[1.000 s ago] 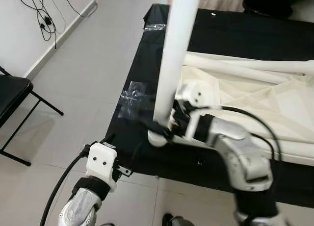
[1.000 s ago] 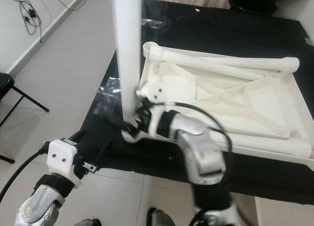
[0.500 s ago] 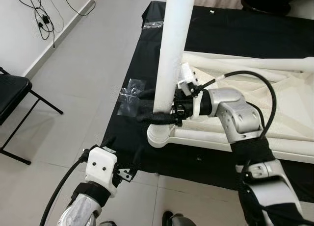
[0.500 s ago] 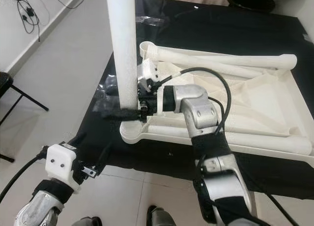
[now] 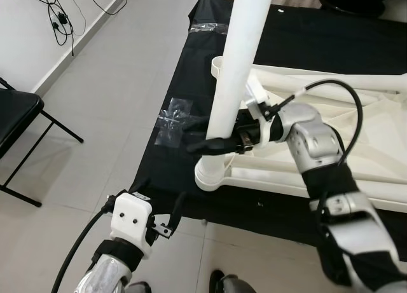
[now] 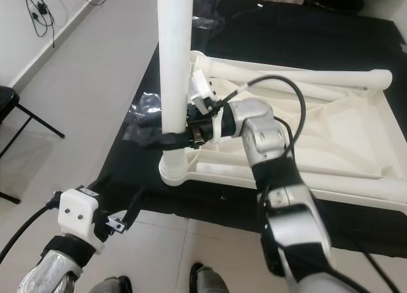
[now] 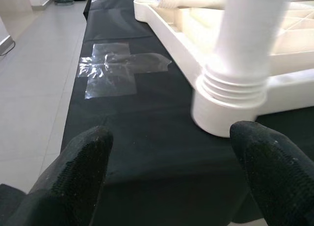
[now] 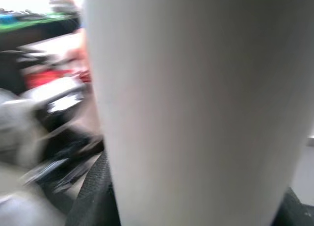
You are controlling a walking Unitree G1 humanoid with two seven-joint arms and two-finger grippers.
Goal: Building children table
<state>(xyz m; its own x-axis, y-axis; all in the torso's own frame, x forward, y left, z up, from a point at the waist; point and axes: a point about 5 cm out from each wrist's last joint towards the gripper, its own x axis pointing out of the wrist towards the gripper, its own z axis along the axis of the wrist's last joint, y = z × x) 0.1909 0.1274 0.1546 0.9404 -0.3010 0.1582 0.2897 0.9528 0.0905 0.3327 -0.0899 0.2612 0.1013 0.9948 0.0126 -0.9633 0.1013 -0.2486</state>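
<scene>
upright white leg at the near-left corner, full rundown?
The table leg is a smooth white plastic-looking tube, standing upright with a slight lean. Its ribbed, threaded-looking foot sits in the round corner socket of the upturned white tabletop on the black sheet. The right pincer clasps it just above the socket.

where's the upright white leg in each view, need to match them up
Left eye: leg rises from the corner socket, top centre.
Right eye: leg left of centre, right claw around it.
Left wrist: leg upper right, above the socket.
Right wrist: leg close up, blurred.
Shared landmark: clear tape on the black cloth.
</scene>
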